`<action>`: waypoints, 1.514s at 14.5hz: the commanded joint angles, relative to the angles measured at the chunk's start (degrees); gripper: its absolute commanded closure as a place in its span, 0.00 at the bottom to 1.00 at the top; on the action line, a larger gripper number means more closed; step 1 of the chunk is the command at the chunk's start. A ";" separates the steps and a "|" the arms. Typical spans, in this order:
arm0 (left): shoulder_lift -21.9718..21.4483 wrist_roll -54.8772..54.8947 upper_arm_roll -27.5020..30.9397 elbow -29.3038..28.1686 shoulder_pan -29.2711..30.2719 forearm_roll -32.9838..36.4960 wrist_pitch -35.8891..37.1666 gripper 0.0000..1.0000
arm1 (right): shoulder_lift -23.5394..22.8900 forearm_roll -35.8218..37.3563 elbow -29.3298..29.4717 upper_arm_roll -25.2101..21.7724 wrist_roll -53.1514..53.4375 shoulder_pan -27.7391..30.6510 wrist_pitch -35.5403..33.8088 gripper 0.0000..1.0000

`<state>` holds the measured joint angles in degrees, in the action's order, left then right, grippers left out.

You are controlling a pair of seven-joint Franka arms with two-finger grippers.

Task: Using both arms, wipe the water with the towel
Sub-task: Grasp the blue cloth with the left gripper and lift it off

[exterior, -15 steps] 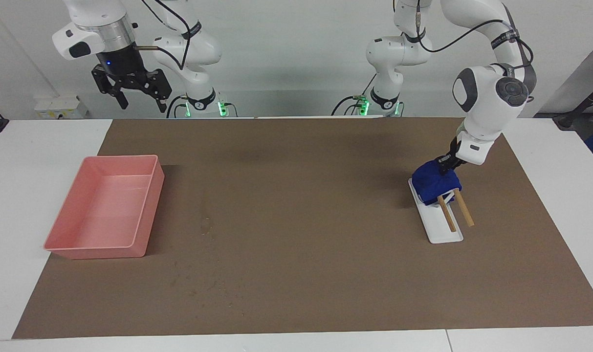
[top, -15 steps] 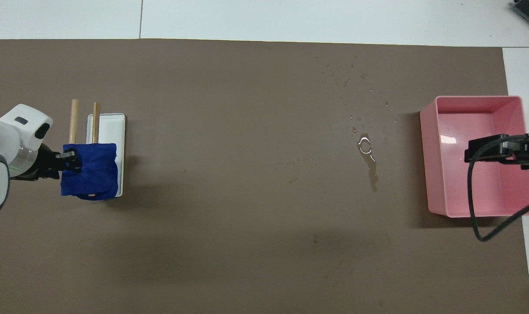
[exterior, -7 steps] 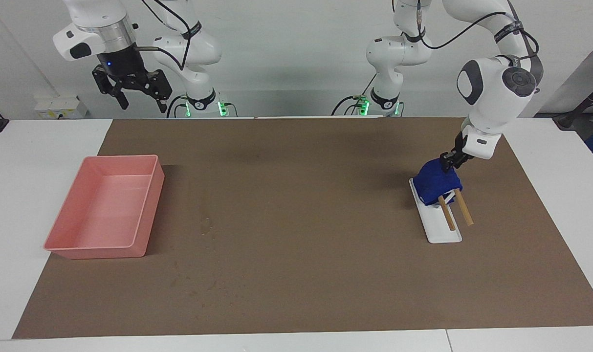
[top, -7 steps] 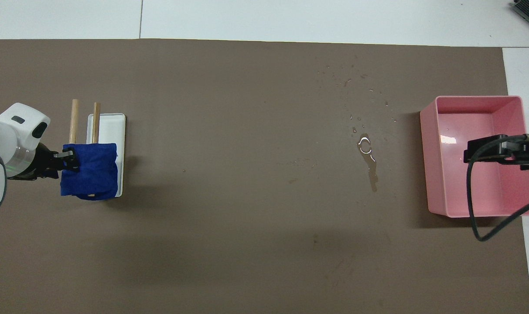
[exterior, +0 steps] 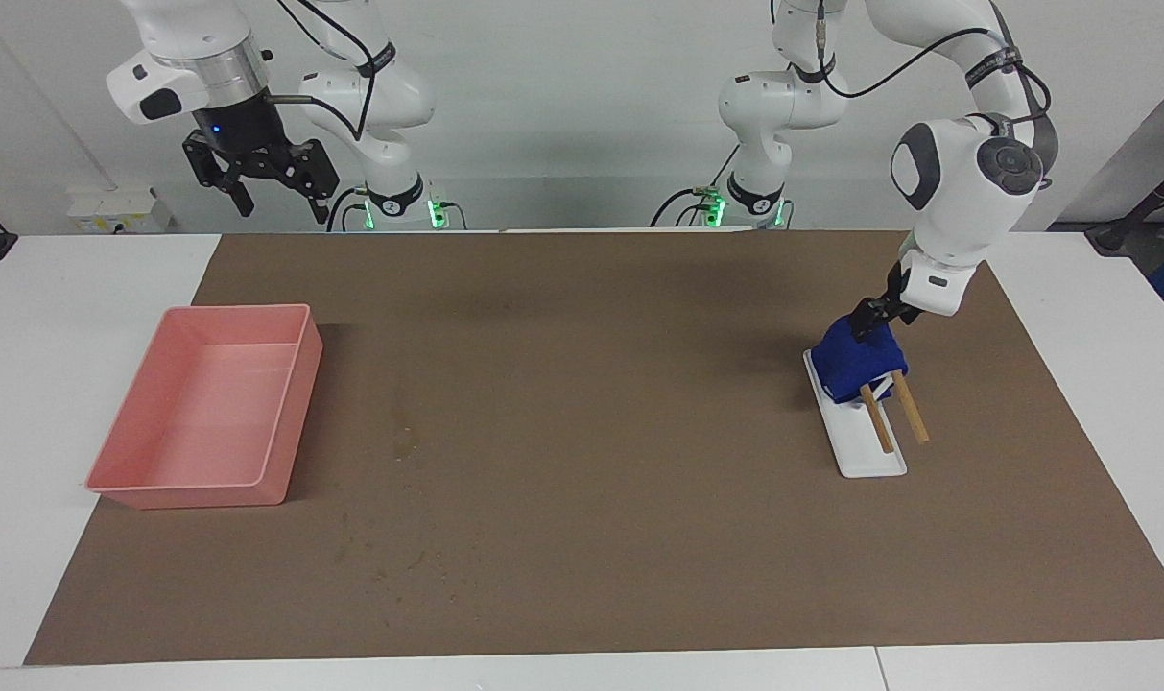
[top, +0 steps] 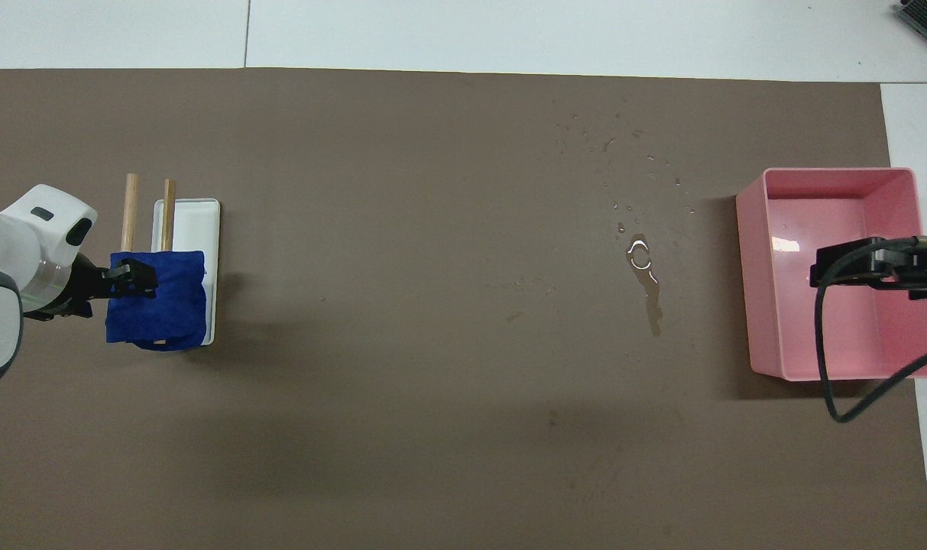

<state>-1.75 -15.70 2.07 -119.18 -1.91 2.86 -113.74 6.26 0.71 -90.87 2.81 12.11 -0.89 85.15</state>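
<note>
Toward left arm's end of brown mat (exterior: 582, 576): blue towel (exterior: 855, 360) draped over two wooden rails (exterior: 893, 413) of white rack (exterior: 865, 451). Left gripper (exterior: 874, 321) at towel's upper edge; closed on cloth or not, cannot tell. Soft, light, limp terry; likely sags and snags on rails, so best pinched at top fold, lifted clear. Right gripper (exterior: 260, 178) spread open, empty, waits over pink tray (exterior: 284, 422). Water puddle (top: 646, 283) beside tray plain from overhead, barely visible in facing view. Towel's underside, tag hidden.

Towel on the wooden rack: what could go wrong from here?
1. The left gripper is at the towel draped over the wooden rods; lifting may snag and tip the rack off its white base.
2. The puddle lies beside the pink tray; wiping could nudge it.
3. The right gripper waits high.
</note>
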 commanded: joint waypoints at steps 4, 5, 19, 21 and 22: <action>-1.42 -2.15 0.57 -1.94 -0.81 0.66 -1.04 0.81 | 1.30 0.25 -1.50 0.17 -0.60 0.36 -0.51 0.00; -1.42 -2.15 0.48 -1.85 -0.81 0.66 -0.78 0.94 | 1.30 0.25 -1.50 0.17 -0.60 0.36 -0.51 0.00; 0.34 -7.24 0.48 8.60 -0.37 -0.05 7.74 1.00 | 1.74 0.25 -2.38 0.17 -0.51 0.45 -0.42 0.00; 0.34 -9.78 0.48 12.11 -0.28 -0.92 10.55 1.00 | 1.74 0.25 -2.38 0.17 -0.42 0.45 -0.42 0.00; 0.34 -10.75 0.48 13.52 -0.20 -2.49 11.52 1.00 | 1.74 0.25 -2.38 0.17 -0.34 0.45 -0.42 0.00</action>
<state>-2.17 -24.12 2.32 -110.24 -1.95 2.33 -105.87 6.42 0.71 -91.64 2.81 12.11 -0.89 85.15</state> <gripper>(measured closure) 0.943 0.000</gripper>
